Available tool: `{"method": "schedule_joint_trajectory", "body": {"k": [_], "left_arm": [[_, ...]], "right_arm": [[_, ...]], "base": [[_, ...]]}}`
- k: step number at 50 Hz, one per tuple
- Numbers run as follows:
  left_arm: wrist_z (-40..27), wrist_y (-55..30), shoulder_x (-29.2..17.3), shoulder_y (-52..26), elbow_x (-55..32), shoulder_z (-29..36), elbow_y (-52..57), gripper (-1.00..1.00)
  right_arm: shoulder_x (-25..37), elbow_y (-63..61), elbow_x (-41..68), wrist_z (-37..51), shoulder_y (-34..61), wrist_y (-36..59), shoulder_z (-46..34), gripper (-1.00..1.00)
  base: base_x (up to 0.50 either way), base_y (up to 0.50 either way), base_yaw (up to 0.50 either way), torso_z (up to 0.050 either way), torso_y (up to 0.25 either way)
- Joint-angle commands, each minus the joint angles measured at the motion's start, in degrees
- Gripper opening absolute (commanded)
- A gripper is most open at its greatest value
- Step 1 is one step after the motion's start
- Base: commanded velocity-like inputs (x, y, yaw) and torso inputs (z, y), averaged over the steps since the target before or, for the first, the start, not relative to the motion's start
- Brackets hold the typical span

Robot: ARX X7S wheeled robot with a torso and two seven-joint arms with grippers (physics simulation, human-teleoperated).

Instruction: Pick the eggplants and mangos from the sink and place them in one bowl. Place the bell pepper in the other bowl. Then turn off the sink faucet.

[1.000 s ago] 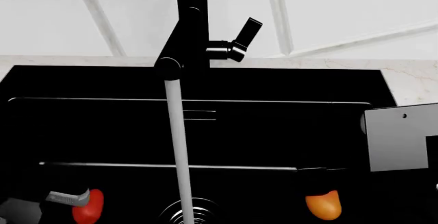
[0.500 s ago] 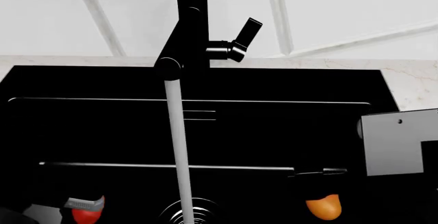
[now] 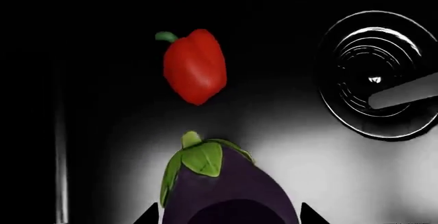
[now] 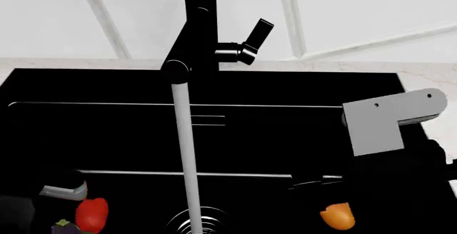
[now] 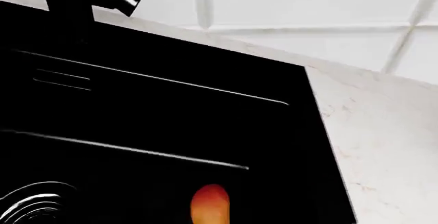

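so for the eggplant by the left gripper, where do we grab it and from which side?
Grip the eggplant across its plump purple body, behind the green cap, probably coming down from above. In the left wrist view it is held above the floor of the sink with the cap end toward the bell pepper, apart from it, so the widest part sits between the fingertips. Avoid the narrow leafy cap.

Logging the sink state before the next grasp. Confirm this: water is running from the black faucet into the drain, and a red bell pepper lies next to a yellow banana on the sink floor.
Not a banana. The left wrist view shows the red bell pepper beside a dark purple eggplant with a green cap. The black angular faucet is indeed running into the round ribbed drain.
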Motion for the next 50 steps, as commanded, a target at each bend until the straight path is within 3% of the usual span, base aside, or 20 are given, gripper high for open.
{"method": "schedule_joint_trajectory", "body": {"k": [1,8,17,20,25,34,36,42,50], "left_arm": [[-12.3,-3.3,-6.3,-0.8,-18.6,-9.9,17.5,-1.00],[-13.6,-2.0,-7.5,-4.2,-18.8,-11.6,20.0,-1.00],[-14.0,2.0,-8.9,-3.7,-25.2,-16.7,24.6,-1.00],[-9.8,1.3,-9.0,-3.9,-19.0,-17.1,28.8,-1.00],[-9.2,2.3,-9.0,-2.7,-16.6,-17.0,30.1,-1.00],[-10.6,3.0,-9.4,-3.3,-20.3,-17.3,29.5,-1.00],[-7.4,2.6,-9.8,-3.4,-16.9,-17.4,32.1,-1.00],[-10.1,3.7,-10.0,-4.7,-19.8,-18.0,31.3,-1.00],[-9.7,4.4,-9.8,-4.5,-18.8,-17.9,31.3,-1.00]], "right_arm": [[6.4,20.1,25.1,11.1,13.1,-2.5,-15.2,1.00],[5.2,29.9,15.0,-1.9,17.6,-8.2,-24.2,1.00],[2.8,43.1,2.8,-15.9,23.6,-16.3,-36.3,1.00],[0.8,49.5,-1.3,-22.3,26.0,-19.6,-41.1,1.00],[-2.5,59.2,-7.4,-30.2,29.0,-24.2,-48.1,1.00],[-9.2,79.1,-13.1,-38.7,33.0,-35.0,-51.1,1.00],[-11.3,84.9,-13.9,-41.0,33.8,-38.9,-51.0,1.00],[-14.4,95.4,-15.4,-44.6,35.7,-46.8,-50.5,1.00],[-15.0,97.2,-17.1,-45.0,34.4,-47.9,-49.1,1.00]], "base": [[0.00,0.00,0.00,0.000,0.000],[0.00,0.00,0.00,0.000,0.000],[0.00,0.00,0.00,0.000,0.000],[0.00,0.00,0.00,0.000,0.000],[0.00,0.00,0.00,0.000,0.000],[0.00,0.00,0.00,0.000,0.000],[0.00,0.00,0.00,0.000,0.000],[0.00,0.00,0.00,0.000,0.000],[0.00,0.00,0.00,0.000,0.000]]}}
